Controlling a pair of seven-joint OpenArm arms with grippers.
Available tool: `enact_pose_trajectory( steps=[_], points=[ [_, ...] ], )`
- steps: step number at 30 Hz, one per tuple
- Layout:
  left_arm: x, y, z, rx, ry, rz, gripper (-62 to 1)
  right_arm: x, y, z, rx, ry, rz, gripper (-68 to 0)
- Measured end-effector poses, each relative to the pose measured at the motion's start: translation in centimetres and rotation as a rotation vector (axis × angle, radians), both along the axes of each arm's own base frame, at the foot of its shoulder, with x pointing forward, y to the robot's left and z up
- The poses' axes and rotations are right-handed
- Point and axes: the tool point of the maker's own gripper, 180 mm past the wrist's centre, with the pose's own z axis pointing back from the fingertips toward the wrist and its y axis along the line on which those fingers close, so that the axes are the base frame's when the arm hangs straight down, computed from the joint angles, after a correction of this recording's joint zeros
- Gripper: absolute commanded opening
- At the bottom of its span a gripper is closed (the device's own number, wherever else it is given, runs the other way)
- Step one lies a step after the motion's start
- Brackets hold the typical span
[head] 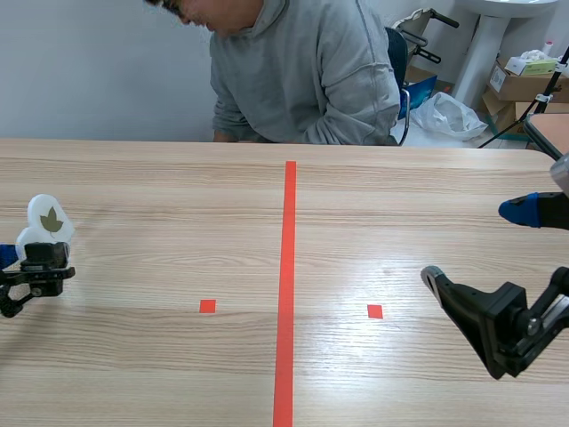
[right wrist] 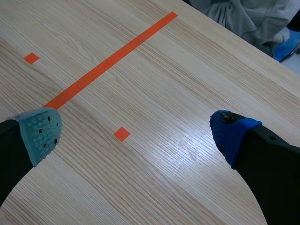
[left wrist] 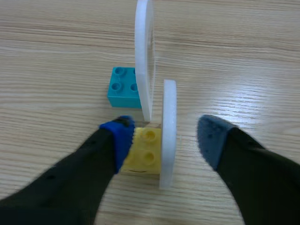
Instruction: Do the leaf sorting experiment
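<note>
**Leaf sorting: state of tools, left to right**

Found left tool [left wrist: 165, 131] low at the left edge of the bench [head: 178, 205], fingers spread apart, clamped on nothing. Noted its blue pad [left wrist: 119, 140] touching the side of a yellow brick [left wrist: 145, 151]. Noted the opposite pad [left wrist: 211, 136] standing clear, with bare wood in the gap. Recorded a small white disc [left wrist: 168, 136] upright and edge-on between the two fingers, at the yellow brick's side nearer that second pad. Logged a taller white disc [left wrist: 144, 56] just ahead of the tool, also upright and edge-on, its foot meeting the far edge of the yellow brick. Unable to tell its carrying brick. Saw a teal brick [left wrist: 123, 88] just beside the taller disc, ahead of the blue pad. Read, from the scene view, a dark olive leaf [head: 52, 220] printed on the taller disc's face, turned toward the robot.

Marked an orange-red tape line [head: 287, 285] down the middle of the bench, with one tape square [head: 207, 306] to its left and a second tape square [head: 374, 311] to its right. Observed a person [head: 307, 76] in a grey sweatshirt across the bench, behind the line's far end, leaning forward.

Found right tool [right wrist: 137, 127] at the right edge of the bench, fingers wide apart, only wood and the second tape square between them.
</note>
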Motion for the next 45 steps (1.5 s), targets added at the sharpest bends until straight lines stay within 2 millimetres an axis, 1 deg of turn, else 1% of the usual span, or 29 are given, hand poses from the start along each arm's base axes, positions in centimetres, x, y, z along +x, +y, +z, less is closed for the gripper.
enact_pose_trajectory(
  steps=[1, 2, 3, 12, 15, 18, 21, 23, 32, 35, 38, 45],
  points=[
    [0.0, 0.0, 0.1, -0.001, -0.003, 0.001, -2.1, 0.0, 0.0, 0.0, 0.000, 0.000, 0.000, 0.4],
    [0.0, 0.0, 0.1, -0.002, -0.006, 0.002, 0.5, 0.0, 0.0, 0.0, 0.000, 0.000, 0.000, 0.4],
    [0.0, 0.0, 0.1, -0.006, -0.008, 0.005, 1.4, 0.0, 0.0, 0.0, 0.000, 0.000, 0.000, 0.4],
    [0.0, -0.1, 0.4, 0.000, -0.005, 0.002, 1.4, 0.0, 0.0, 0.0, 0.000, 0.000, 0.000, 0.4],
    [0.3, -0.8, 2.0, 0.003, -0.040, -0.023, 1.4, 0.0, 0.0, 0.0, 0.000, 0.000, 0.000, 0.4],
    [0.7, -1.7, 4.5, 0.020, -0.083, -0.067, 1.4, 0.0, 0.0, 0.0, 0.000, 0.000, 0.000, 0.4],
    [0.8, -2.8, 7.2, 0.044, -0.133, -0.129, 1.4, 0.0, 0.0, 0.0, 0.000, 0.000, 0.000, 0.4],
    [0.4, -3.8, 8.6, 0.062, -0.154, -0.182, 1.4, 0.0, 0.0, 0.0, 0.000, 0.000, 0.000, 0.4],
    [-2.4, -9.8, 13.2, 0.071, -0.225, -0.386, 1.4, 0.0, 0.0, 0.0, 0.000, 0.000, 0.000, 0.4],
    [-3.6, -11.8, 14.2, 0.066, -0.242, -0.448, 1.4, 0.0, 0.0, 0.0, 0.000, 0.000, 0.000, 0.4],
    [-4.8, -13.1, 15.1, 0.063, -0.255, -0.481, 1.4, 0.0, 0.0, 0.0, 0.000, 0.000, 0.000, 0.4],
    [-7.6, -15.4, 15.8, 0.044, -0.243, -0.537, 1.4, 0.0, 0.0, 0.0, 0.000, 0.000, 0.000, 0.4]
  ],
)
